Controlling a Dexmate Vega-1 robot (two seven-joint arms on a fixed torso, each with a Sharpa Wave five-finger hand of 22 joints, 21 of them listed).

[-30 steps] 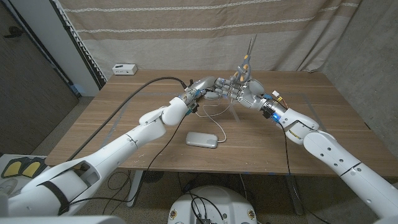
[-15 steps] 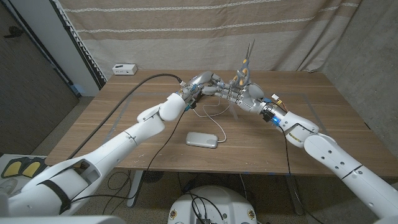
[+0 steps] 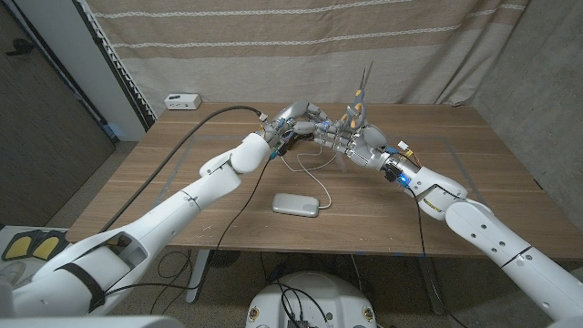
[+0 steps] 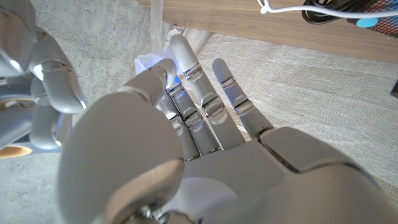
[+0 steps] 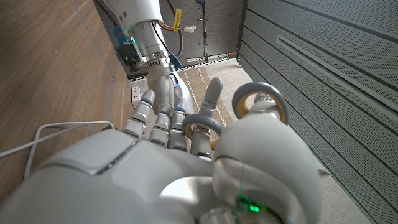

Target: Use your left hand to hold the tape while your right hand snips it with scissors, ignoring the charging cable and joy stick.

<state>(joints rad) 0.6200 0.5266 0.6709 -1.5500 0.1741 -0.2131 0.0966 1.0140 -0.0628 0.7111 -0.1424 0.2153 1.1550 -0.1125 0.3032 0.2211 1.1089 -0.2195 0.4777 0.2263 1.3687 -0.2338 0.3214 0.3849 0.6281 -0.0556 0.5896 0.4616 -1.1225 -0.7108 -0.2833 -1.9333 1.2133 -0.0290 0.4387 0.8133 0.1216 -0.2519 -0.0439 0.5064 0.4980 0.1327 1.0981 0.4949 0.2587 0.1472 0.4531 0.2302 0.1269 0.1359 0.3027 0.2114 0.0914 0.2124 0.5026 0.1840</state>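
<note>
Tape point(image 4: 151, 62) mostly behind left hand point(image 4: 186, 143)

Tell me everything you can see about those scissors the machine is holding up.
The scissors are held by the right hand above the far middle of the table. Their grey loop handles with a tan inner lining sit around its fingers, as the right wrist view shows. The thin metal blades point upward, tilted slightly, toward the curtain. Whether the blades are parted is too small to tell.

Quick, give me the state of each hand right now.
Left hand: pinching the clear tape between thumb and fingers.
Right hand: holding the scissors, fingers through the handles, blades pointing up.
</note>
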